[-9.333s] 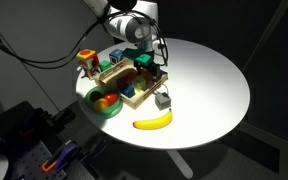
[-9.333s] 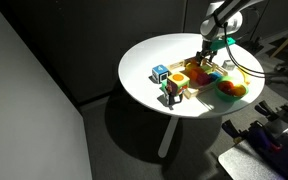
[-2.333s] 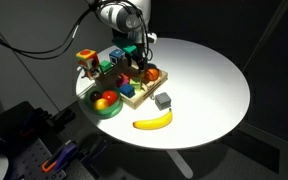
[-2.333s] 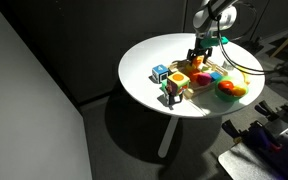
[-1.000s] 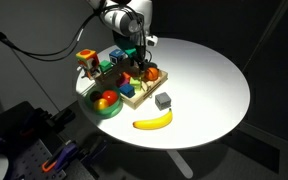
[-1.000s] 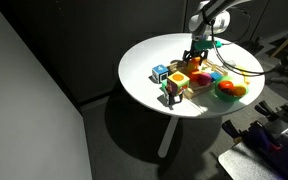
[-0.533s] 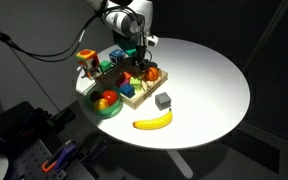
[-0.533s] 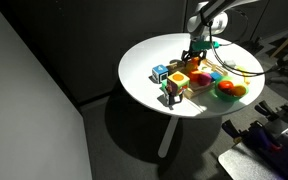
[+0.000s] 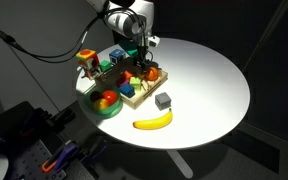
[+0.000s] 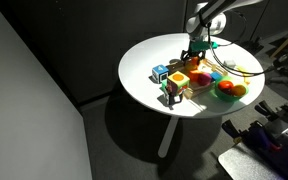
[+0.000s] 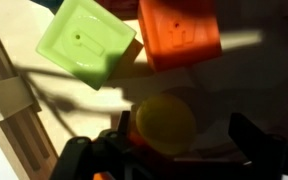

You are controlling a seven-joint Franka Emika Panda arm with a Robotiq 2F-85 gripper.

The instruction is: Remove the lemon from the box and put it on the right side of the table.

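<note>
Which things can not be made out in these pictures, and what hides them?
Lemon: clear only in the wrist view; in both exterior views it is too small and lies under the claw.
Contact: in the wrist view the fingers are dark and blurred, so whether one touches the lemon cannot be told.
Box compartments: too small and crowded in both exterior views.

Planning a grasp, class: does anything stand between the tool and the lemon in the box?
Nothing visible does. In the wrist view the lemon lies bare between the fingers of the open tool; the green block and orange block sit beyond it.
</note>
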